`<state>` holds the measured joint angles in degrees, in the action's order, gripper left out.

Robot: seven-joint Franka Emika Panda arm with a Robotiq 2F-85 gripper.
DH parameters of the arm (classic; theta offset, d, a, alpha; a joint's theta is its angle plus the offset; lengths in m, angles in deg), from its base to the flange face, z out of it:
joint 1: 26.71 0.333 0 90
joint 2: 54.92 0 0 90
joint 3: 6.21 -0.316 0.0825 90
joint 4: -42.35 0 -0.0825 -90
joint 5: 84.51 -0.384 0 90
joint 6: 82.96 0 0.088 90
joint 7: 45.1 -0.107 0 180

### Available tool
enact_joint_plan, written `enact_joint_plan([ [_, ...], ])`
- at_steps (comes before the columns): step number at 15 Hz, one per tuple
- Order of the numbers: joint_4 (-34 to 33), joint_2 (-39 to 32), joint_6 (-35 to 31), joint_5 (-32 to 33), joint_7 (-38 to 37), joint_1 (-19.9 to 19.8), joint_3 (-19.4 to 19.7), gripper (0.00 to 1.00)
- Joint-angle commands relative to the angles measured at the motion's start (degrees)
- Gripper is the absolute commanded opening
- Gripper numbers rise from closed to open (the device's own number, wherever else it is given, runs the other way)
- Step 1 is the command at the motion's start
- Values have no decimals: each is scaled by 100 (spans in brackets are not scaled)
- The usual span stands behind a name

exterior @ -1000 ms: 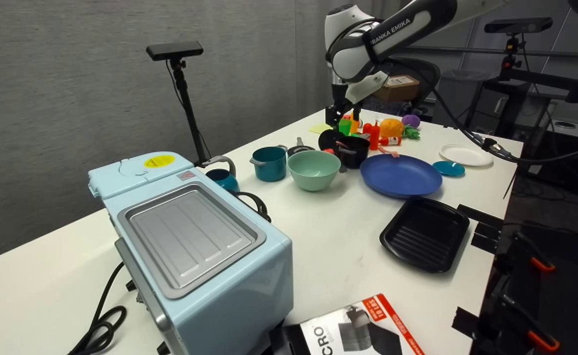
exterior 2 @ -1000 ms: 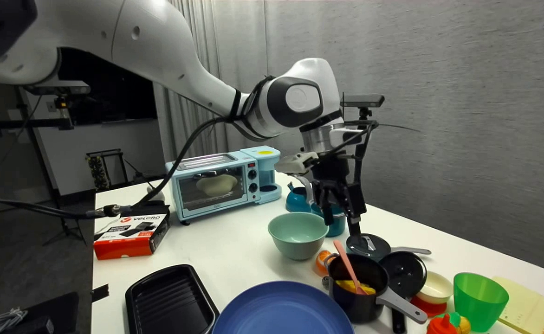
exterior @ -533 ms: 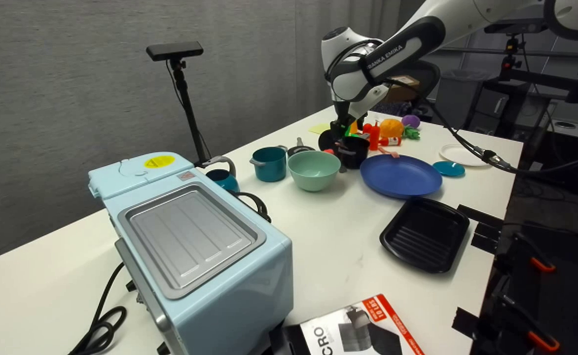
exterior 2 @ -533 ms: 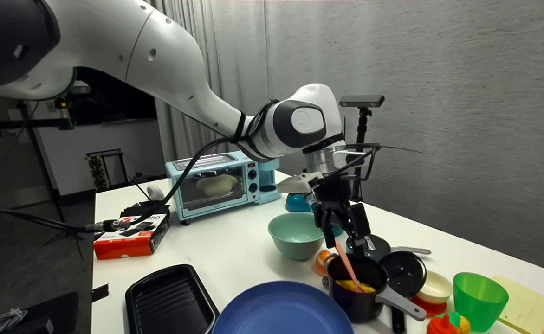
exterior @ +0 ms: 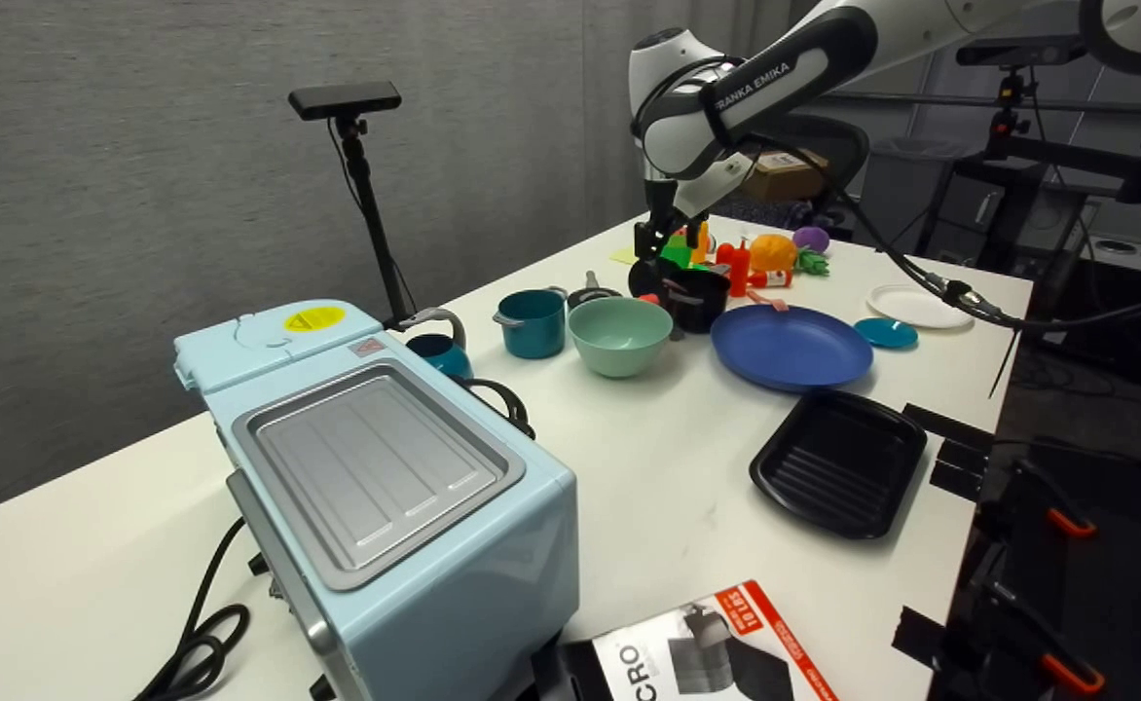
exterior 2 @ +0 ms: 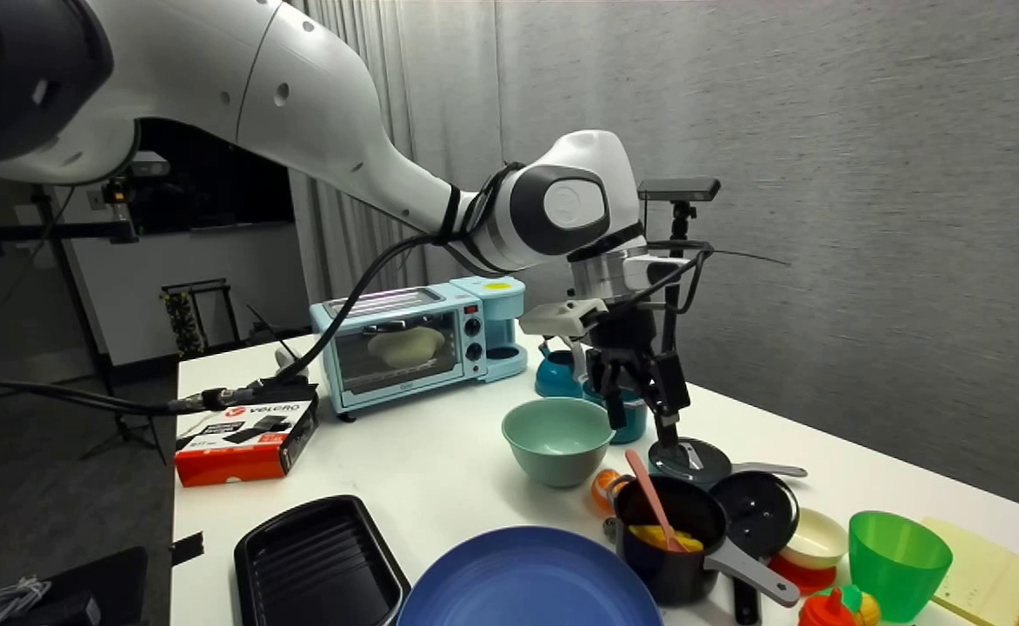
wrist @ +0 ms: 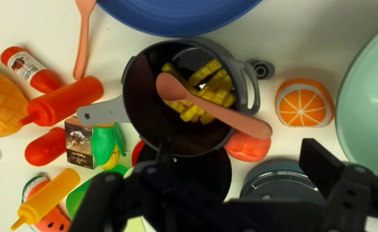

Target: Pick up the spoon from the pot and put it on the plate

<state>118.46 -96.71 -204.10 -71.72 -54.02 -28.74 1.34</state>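
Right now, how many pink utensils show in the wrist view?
2: the spoon in the pot, and a utensil beside the blue plate, partly cut off; others may be hidden.

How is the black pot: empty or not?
Not empty: the wrist view shows yellow pieces inside the pot, a pink spoon crossing its rim.

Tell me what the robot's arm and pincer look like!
The arm is white, smooth and rounded, with a dark panel lettered FRANKA EMIKA in white. A black cable runs from it. The pincer is black, with two blocky fingers.
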Motion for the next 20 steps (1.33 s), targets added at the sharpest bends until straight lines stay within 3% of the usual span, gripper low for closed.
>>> enact_joint_plan([
  [1,-178,-121,-69,-30,133,-3,-14,100],
  [12,-84,-183,-69,201,184,46,62,100],
  [20,-397,-547,89,483,-120,251,252,100],
])
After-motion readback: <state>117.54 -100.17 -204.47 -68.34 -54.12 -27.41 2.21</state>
